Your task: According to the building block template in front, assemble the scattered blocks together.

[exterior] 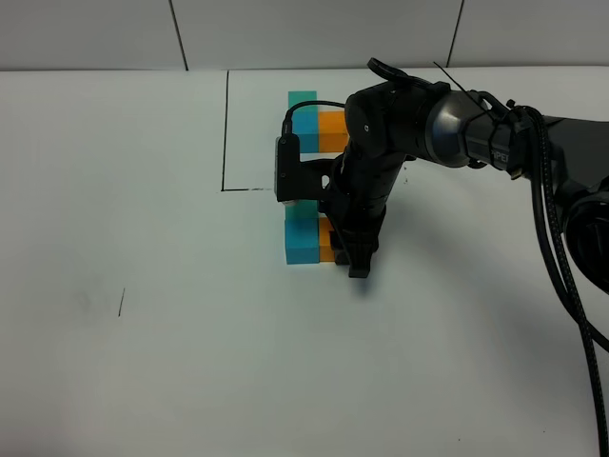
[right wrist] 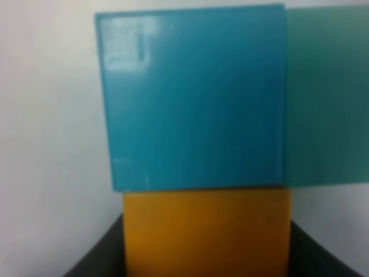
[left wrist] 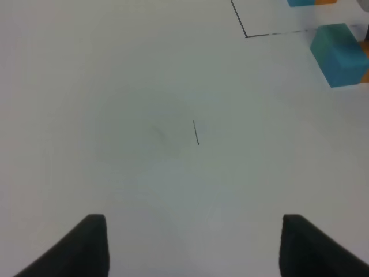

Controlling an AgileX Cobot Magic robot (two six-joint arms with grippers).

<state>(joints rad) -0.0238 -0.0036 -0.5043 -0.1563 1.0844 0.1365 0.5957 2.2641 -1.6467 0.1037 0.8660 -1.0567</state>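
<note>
While the right arm is reaching across the white surface [exterior: 143,362], its right gripper [exterior: 359,259] is pointing down just beside the scattered blocks [exterior: 306,238], with its jaws fully closed. From the right wrist view, the orange block [right wrist: 206,231] is sitting between the dark gripper fingers [right wrist: 98,257], touching the blue block [right wrist: 193,104], and the teal-green block [right wrist: 326,98] is lying flush against the blue one; whether the fingers are actually pinching the orange block cannot be told. Farther back, the building block template [exterior: 314,119] is resting inside its thin black frame [exterior: 226,133], partly hidden by the arm. Well apart from all this, the left gripper [left wrist: 193,248] is hovering over bare surface, jaws parted and grasping nothing.
</note>
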